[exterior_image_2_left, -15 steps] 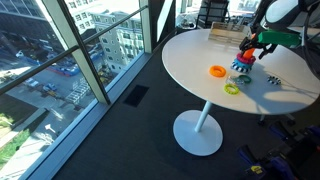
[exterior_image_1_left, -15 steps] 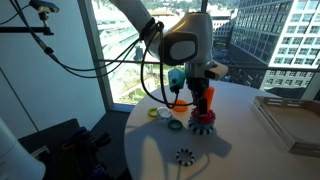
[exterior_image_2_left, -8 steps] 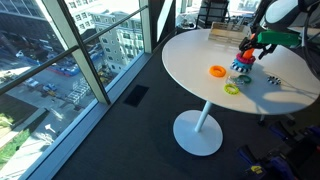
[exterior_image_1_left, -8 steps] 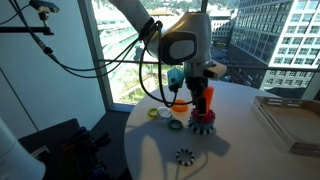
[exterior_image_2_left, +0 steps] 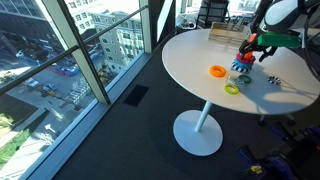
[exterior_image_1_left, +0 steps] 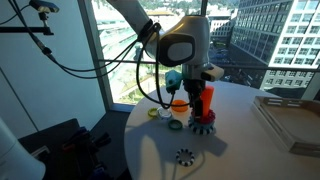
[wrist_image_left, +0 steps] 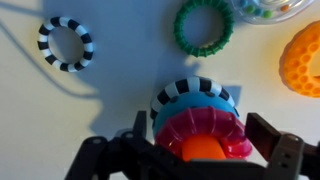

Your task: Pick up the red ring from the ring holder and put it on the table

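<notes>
Gripper [wrist_image_left: 198, 140] wide open, empty, straddling thick pinkish-red donut ring [wrist_image_left: 205, 124], lower centre. I'd centre on orange-red holder post [wrist_image_left: 203, 153], close evenly, lift straight.

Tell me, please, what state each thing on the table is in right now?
red ring: seated on the ring holder, not lifted.
ring holder: upright on the table.
gripper: fingers either side of the red ring; not gripping.
green ring: lying flat.
orange ring: lying flat.
striped ring: lying flat, apart.
</notes>
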